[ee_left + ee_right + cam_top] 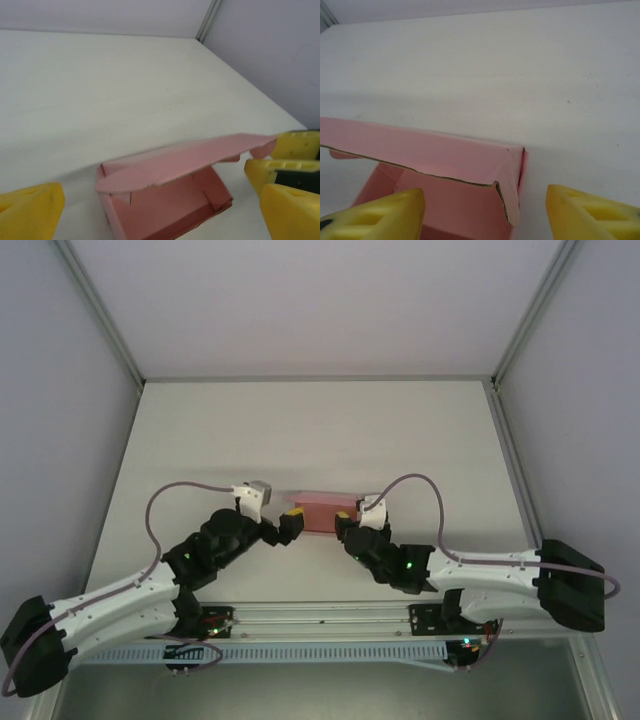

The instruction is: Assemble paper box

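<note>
The box [325, 510] sits on the table [300, 430] between the two arms, its lid flap half raised. The left gripper [160, 215] is spread wide and the right gripper [482, 215] is parted; neither grips anything.

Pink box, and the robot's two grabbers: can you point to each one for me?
pink box [185, 159], left wrist view, on its raised lid flap.
left gripper [159, 202], left wrist view, the gap midway between its yellow fingers.
right gripper [485, 212], right wrist view, midway between its yellow fingers.
</note>
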{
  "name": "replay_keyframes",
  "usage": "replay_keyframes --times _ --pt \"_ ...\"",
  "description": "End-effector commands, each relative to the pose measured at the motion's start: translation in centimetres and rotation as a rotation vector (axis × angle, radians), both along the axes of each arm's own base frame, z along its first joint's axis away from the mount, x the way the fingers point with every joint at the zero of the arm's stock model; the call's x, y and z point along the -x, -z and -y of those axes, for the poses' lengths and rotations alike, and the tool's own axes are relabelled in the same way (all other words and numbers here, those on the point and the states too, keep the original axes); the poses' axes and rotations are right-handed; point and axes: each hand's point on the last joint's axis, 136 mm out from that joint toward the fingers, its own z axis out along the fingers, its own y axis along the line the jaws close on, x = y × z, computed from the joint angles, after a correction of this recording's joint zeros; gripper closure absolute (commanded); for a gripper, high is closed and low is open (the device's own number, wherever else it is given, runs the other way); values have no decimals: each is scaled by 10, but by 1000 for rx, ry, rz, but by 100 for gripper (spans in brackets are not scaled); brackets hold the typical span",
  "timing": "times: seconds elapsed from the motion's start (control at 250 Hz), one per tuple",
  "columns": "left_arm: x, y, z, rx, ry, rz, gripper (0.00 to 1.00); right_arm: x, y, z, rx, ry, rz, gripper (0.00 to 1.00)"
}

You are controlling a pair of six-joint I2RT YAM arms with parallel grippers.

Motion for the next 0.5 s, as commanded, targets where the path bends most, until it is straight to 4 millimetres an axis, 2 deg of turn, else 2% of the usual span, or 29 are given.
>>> replay_keyframes --times 0.0,0.072,0.112,0.124,0.208,0.299,0.403,0.495 --pt "1 -18 -4 -8 -33 -62 0 10 2 4 9 -48 -29 23" --pt "-2 -31 -6 6 -57 -78 0 14 -4 8 -18 -62 -33 16" --pt "-6 -38 -11 4 -98 -90 0 17 -9 9 -34 -80 -31 2" --pt "-7 -40 -12 3 -110 -92 0 17 -11 10 -40 -85 -28 0" --pt "-20 -52 -23 -25 -203 -109 0 23 -29 12 -92 -127 -4 0" --pt "-35 -62 -23 -52 -229 -128 0 22 -60 18 -175 -130 62 0" --pt "-57 -54 -13 -74 -196 -207 0 15 -97 32 -236 -68 117 0" --pt "-79 -40 -5 -47 -132 -307 0 3 -118 41 -243 -11 108 0"
